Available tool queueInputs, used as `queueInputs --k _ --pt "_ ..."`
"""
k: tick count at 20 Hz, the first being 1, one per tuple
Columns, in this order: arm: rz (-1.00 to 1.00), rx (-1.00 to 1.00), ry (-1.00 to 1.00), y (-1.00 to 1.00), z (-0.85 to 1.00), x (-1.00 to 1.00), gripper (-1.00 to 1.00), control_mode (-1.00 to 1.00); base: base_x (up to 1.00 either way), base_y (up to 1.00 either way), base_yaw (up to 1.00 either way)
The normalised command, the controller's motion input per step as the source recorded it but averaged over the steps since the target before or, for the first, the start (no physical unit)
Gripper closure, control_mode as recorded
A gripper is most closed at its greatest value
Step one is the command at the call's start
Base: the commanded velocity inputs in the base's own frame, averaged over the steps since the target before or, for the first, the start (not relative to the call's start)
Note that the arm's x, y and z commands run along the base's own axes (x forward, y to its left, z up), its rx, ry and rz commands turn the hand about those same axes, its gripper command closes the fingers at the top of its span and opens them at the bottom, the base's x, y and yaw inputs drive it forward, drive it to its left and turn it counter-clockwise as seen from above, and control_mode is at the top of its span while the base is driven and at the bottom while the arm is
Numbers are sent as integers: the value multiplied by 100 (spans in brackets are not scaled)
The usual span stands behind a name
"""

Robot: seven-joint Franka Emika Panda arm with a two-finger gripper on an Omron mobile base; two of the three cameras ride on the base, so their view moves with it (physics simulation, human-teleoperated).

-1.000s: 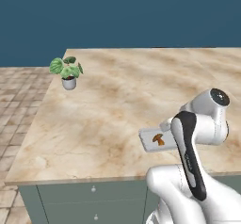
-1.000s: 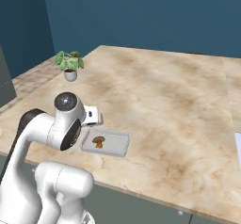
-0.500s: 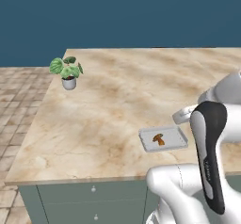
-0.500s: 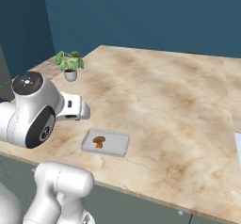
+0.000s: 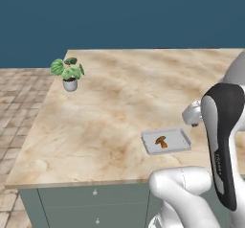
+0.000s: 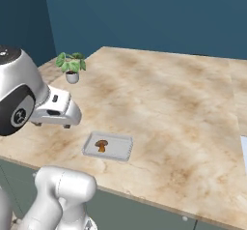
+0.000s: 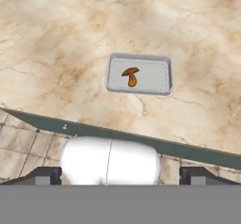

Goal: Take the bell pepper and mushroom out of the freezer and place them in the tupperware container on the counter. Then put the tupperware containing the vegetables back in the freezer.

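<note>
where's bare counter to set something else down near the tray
The counter is bare between the tupperware container and the potted plant, and across the whole stretch towards the blue wall. The container itself holds the mushroom with room beside it. Tightest spot: the front edge, under the open gripper.

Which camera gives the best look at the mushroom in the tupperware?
The hand view: it looks down on the mushroom in the tupperware container, showing cap and stem unobstructed. The left base view and right base view show it as a small brown-orange speck in the container.
</note>
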Motion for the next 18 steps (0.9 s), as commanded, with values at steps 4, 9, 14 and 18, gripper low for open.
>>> queueInputs --k 4,9,14,18 --pt "-4 0 9 1 0 -6 -100 -100 0 0 0" --pt "0 0 0 0 0 0 -100 100 -44 63 -1" --pt "0 0 0 0 0 0 -100 100 -34 100 0" --pt "0 0 0 0 0 0 -100 100 -4 100 0"
